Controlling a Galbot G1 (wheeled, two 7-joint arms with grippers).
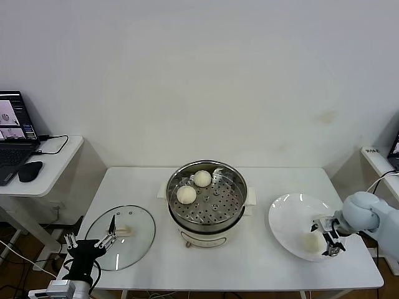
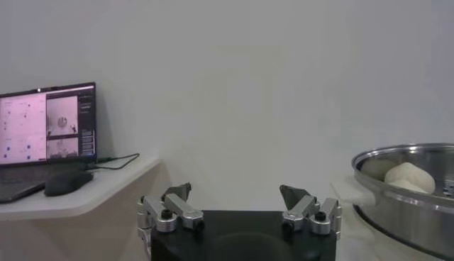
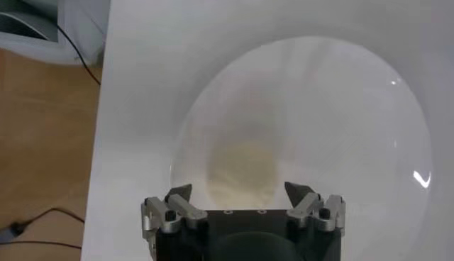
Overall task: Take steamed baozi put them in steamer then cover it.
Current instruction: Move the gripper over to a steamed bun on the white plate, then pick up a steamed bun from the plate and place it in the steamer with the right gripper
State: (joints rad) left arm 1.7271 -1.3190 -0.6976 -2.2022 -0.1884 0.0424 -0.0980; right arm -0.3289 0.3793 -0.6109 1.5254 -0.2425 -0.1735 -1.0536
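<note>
The right gripper (image 1: 326,237) hung low over the white plate (image 1: 288,215), with one bun (image 1: 312,242) directly beneath it and between its fingers. In the right wrist view the fingers (image 3: 179,201) stood on either side of that bun (image 3: 240,174) with space showing on both sides, so the gripper (image 3: 240,195) was open around it and not yet clamped. From the head camera the bun was partly hidden by the fingers; the wrist camera showed it resting on the plate (image 3: 340,106), on the side of the dish nearest the table's front edge.

The steamer (image 1: 207,198) stood well off to that gripper's left, in the middle of the table (image 1: 262,261). Its lid was off, and two buns (image 1: 186,195) lay on the holed tray, one just beyond the other, both toward the side away from the plate. The left wrist camera caught only the steamer's rim (image 2: 408,177) and one bun (image 2: 410,177) over it, something the right wrist view did not show at all.

The left gripper (image 1: 95,242) waited with fingers spread wide, empty, at the table's front left corner. The glass lid (image 1: 121,237) lay flat on the table just beside and partly under its fingertips, seen only from the head camera. The left wrist view looked past its own spread fingers (image 2: 172,208) to a laptop (image 2: 47,131) and mouse (image 2: 67,182) on a side desk (image 2: 85,195).
</note>
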